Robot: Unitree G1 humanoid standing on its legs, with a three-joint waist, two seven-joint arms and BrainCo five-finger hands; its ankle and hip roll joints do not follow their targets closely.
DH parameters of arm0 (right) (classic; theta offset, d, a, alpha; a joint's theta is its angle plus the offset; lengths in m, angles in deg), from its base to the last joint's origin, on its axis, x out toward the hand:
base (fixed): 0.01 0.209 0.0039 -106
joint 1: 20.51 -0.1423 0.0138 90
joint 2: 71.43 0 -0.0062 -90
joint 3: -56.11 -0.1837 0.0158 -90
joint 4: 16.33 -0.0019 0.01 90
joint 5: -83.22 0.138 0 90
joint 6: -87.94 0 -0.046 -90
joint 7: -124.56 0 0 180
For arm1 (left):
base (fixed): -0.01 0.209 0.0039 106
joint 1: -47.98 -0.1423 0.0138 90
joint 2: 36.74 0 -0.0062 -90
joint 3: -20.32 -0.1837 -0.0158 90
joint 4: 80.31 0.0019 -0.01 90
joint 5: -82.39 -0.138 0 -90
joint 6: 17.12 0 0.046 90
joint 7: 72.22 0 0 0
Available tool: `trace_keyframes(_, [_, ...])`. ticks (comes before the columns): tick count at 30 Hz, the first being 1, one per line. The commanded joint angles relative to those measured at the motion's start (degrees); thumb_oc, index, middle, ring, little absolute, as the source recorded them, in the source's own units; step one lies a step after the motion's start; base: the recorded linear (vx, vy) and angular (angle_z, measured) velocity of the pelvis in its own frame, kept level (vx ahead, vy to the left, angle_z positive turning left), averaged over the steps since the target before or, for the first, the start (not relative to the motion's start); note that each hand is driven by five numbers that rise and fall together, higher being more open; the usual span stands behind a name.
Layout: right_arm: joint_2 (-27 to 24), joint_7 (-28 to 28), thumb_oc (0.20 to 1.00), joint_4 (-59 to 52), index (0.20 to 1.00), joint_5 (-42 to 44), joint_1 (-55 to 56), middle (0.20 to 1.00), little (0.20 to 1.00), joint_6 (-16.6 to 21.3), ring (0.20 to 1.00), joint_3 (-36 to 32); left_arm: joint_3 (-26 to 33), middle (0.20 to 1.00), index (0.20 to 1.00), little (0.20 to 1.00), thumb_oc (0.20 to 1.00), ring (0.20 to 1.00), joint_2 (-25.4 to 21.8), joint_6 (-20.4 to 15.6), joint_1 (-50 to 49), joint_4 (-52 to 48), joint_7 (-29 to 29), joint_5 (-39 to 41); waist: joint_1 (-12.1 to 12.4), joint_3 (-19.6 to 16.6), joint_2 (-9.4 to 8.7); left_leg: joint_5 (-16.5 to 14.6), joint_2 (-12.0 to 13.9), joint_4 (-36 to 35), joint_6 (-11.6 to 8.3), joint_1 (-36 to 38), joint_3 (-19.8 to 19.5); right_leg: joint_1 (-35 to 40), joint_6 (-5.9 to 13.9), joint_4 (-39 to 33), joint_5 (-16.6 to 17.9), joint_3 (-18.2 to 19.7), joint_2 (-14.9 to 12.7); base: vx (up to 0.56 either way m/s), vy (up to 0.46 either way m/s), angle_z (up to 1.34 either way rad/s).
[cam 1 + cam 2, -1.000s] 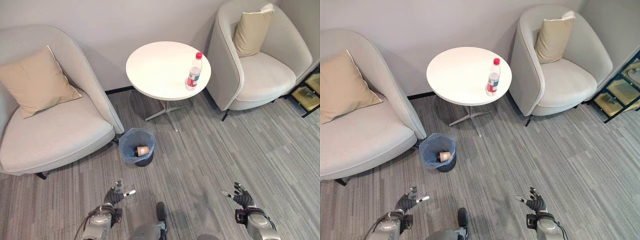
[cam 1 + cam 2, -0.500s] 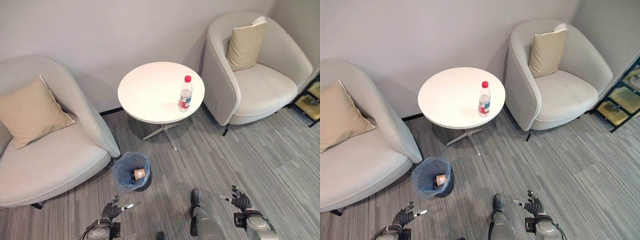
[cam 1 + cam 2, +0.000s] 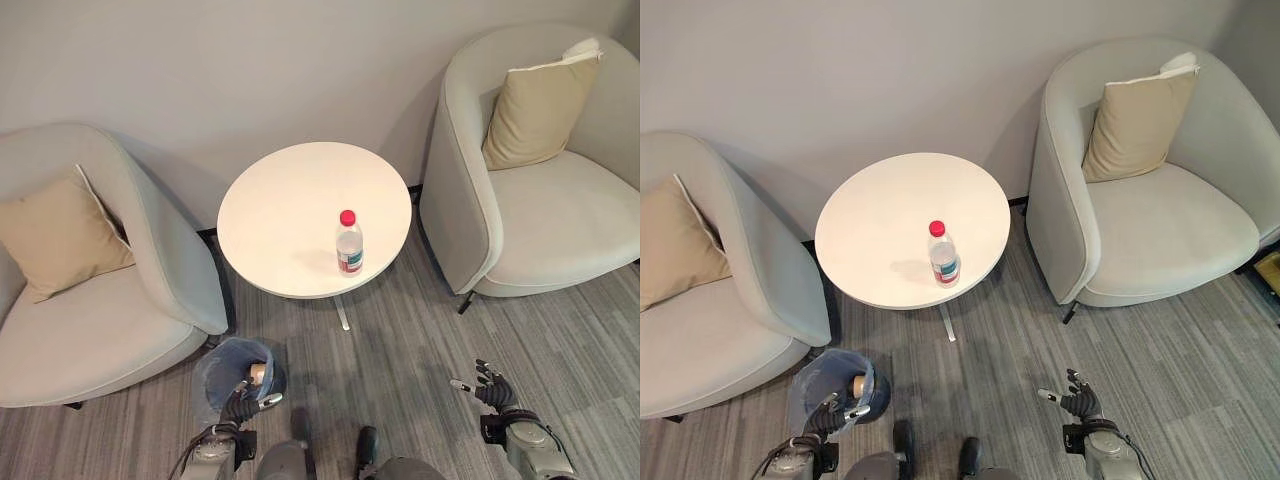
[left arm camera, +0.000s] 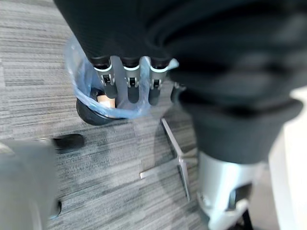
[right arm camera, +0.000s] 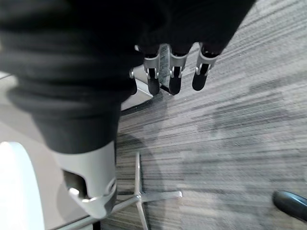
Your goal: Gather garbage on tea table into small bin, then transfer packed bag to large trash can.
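A clear plastic bottle [image 3: 348, 244] with a red cap stands upright on the round white tea table [image 3: 285, 205], near its front right edge. On the floor at the table's front left is the small bin [image 3: 213, 365], lined with a blue bag and holding a brown paper cup [image 3: 258, 374]. My left hand [image 3: 243, 405] hangs open just in front of the bin, its fingers [image 4: 129, 88] relaxed over the bag's rim [image 4: 88, 103]. Low at the right, my right hand [image 3: 490, 386] is open above the carpet, its fingers [image 5: 173, 76] holding nothing.
A grey armchair [image 3: 100, 335] with a tan cushion [image 3: 55, 235] stands left of the table. A second armchair [image 3: 560, 225] with a cushion [image 3: 535, 110] is at the right. The table's metal foot [image 4: 177, 158] spreads over grey striped carpet, and a wall is behind.
The whole picture has shifted: the camera has come closer to the table and turned. The bin now lies right by my left hand. Bottle, table and bin have not moved.
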Motion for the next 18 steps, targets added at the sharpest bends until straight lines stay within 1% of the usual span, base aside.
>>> trace_keyframes(1, [-0.82,0.66,1.0,-2.26,1.0,0.08,0.83,1.0,1.0,1.14,1.0,-0.56,0.01,1.0,1.0,1.0,1.0,1.0,-2.16,-0.94,-0.2,-1.65,0.46,-0.58,1.83,-0.04,1.67,-0.35,-0.35,2.23,1.23,1.07,0.21,0.88,6.78,4.4,-9.02,6.8,-4.43,0.34,0.162,-0.22])
trace_keyframes(3, [-0.5,0.52,1.0,-2.12,1.0,-1.1,0.8,1.0,1.0,0.96,1.0,-0.26,0.58,1.0,1.0,1.0,1.0,1.0,-2.0,-0.88,-0.84,-1.06,0.43,-0.68,2.26,-0.82,1.47,-1.01,-0.95,1.87,2.04,2.02,-0.55,2.41,7.35,4.78,-9.61,7.38,-4.84,0.22,0.129,-0.42])
trace_keyframes(5, [-0.14,0.21,1.0,-2.18,1.0,-2.05,0.67,1.0,1.0,0.8,1.0,0.04,0.95,1.0,1.0,1.0,1.0,1.0,-2.11,-0.96,-1.12,-0.6,0.47,-0.63,2.71,-1.53,1.0,-1.97,-1.46,2.14,2.88,2.78,-0.3,2.87,8.05,6.15,-9.93,7.92,-6.0,0.2,0.135,-0.41])
trace_keyframes(6, [-0.13,0.21,1.0,-2.2,1.0,-2.06,0.69,1.0,1.0,0.79,1.0,0.04,0.95,1.0,1.0,1.0,1.0,1.0,-2.13,-0.96,-1.14,-0.6,0.47,-0.63,2.78,-1.53,0.96,-1.99,-1.48,2.12,2.9,2.83,-0.22,2.85,8.07,6.22,-9.97,8.0,-6.04,0.13,0.096,-0.38])
trace_keyframes(7, [0.1,0.07,1.0,-2.35,1.0,-2.45,0.64,1.0,1.0,0.76,1.0,0.37,1.08,1.0,1.0,1.0,1.0,1.0,-2.37,-1.03,-1.33,-0.86,0.54,-0.61,3.0,-1.74,0.8,-2.46,-1.65,2.01,3.43,3.42,-0.01,2.39,8.31,7.47,-9.97,8.39,-6.57,0.13,0.146,-0.4])
trace_keyframes(8, [0.14,-0.14,1.0,-2.16,1.0,-3.27,0.35,1.0,1.0,0.62,1.0,0.72,1.56,1.0,1.0,1.0,1.0,1.0,-2.64,-1.02,-1.4,-0.58,0.59,-0.56,3.39,-2.25,0.62,-3.36,-2.2,1.61,4.41,4.44,0.42,1.36,9.32,10.0,-9.91,8.81,-7.35,0.18,0.188,-0.43])
trace_keyframes(10, [0.26,-0.41,1.0,-2.0,1.0,-3.57,-0.24,1.0,1.0,0.54,1.0,1.03,1.97,1.0,1.0,1.0,1.0,1.0,-3.28,-1.14,-1.05,-0.62,0.8,-0.51,3.45,-2.59,0.53,-3.99,-2.64,0.95,5.27,5.57,0.39,-0.43,10.41,14.03,-9.47,9.25,-7.91,0.12,0.126,-0.31])
trace_keyframes(11, [0.37,-0.24,1.0,-2.35,1.0,-3.63,-0.28,1.0,1.0,0.71,1.0,0.99,2.14,1.0,1.0,1.0,1.0,1.0,-3.69,-1.22,-0.89,-0.63,0.78,-0.4,3.34,-2.76,0.66,-4.31,-2.82,0.36,5.59,6.23,0.01,-2.0,10.95,16.25,-9.42,10.04,-7.89,0.09,0.071,-0.17])
trace_keyframes(13, [0.33,-0.3,1.0,-2.82,1.0,-3.65,-0.31,1.0,1.0,0.63,1.0,0.97,2.28,1.0,1.0,1.0,1.0,1.0,-3.96,-1.28,-0.82,-0.61,0.86,-0.51,3.08,-2.77,0.73,-4.64,-2.97,0.07,5.87,6.91,-0.32,-3.09,11.07,17.4,-9.14,10.48,-7.99,0.07,0.037,0.23])
trace_keyframes(14, [-0.13,-0.27,1.0,-4.34,1.0,-4.38,-0.47,1.0,1.0,0.88,1.0,0.93,2.34,1.0,1.0,1.0,1.0,1.0,-4.3,-1.36,-0.64,-0.65,1.03,-0.69,2.46,-2.65,1.29,-5.13,-3.13,-0.87,6.23,8.61,-1.01,-5.45,10.71,16.53,-8.02,11.22,-8.09,0.07,-0.012,0.56])
trace_keyframes(16, [-0.73,-0.04,1.0,-5.98,1.0,-5.5,-0.6,1.0,1.0,0.99,1.0,1.13,2.53,1.0,1.0,1.0,1.0,1.0,-4.24,-1.4,-0.5,-0.08,1.01,-0.85,1.93,-2.32,1.72,-5.22,-2.9,-1.48,6.17,9.49,-1.61,-7.43,10.5,15.21,-7.13,12.05,-7.96,0.06,-0.039,0.47])
trace_keyframes(18, [-1.93,0.45,1.0,-8.8,1.0,-7.83,-0.84,1.0,1.0,1.09,1.0,1.72,2.74,1.0,1.0,1.0,1.0,1.0,-4.26,-1.33,-0.35,0.13,1.25,-1.02,1.26,-1.49,1.69,-5.25,-2.94,-1.4,5.95,10.12,-2.47,-9.43,10.44,13.78,-5.88,13.87,-7.56,0.04,-0.07,0.32])
